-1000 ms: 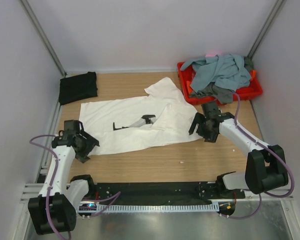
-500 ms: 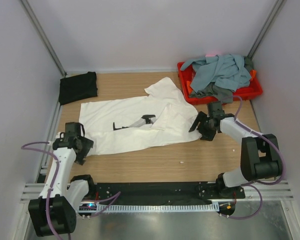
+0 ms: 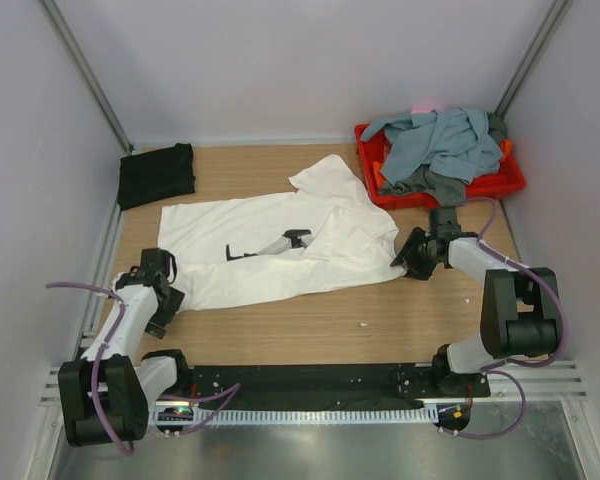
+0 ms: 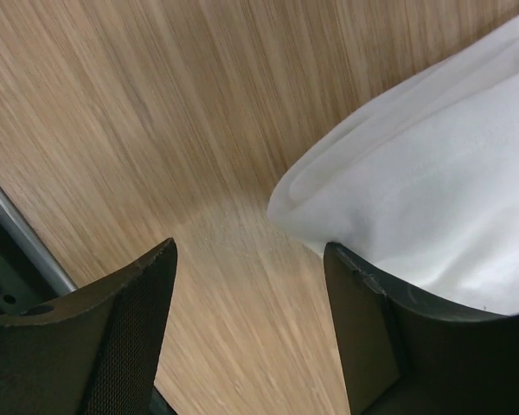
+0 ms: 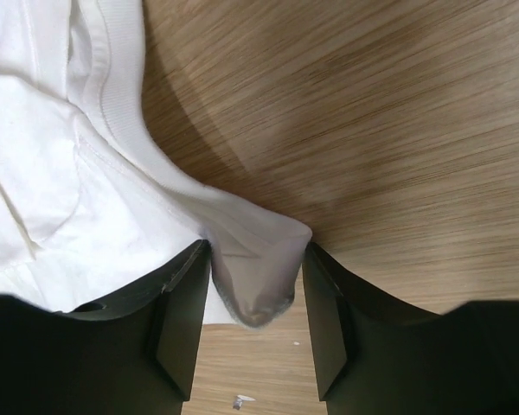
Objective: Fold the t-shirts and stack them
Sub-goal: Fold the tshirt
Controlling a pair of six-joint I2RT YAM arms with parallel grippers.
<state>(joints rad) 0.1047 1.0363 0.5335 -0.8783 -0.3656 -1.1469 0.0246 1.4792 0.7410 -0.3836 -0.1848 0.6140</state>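
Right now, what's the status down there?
Left gripper open at white shirt's left corner. Right gripper astride its right corner, grip unclear. Shirt spread out, unfolded. Nothing in the way.

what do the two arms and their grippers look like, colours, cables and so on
The left arm and right arm are built alike: white links between bulky black joints. A loose purple cable trails off each. The left gripper and right gripper are black, each with two broad flat fingers whose inner faces have a fine mesh texture. No markings show.

At least five t-shirts (image 3: pixel 250 225), one red tray (image 3: pixel 502 185), two grippers (image 3: pixel 412 262)
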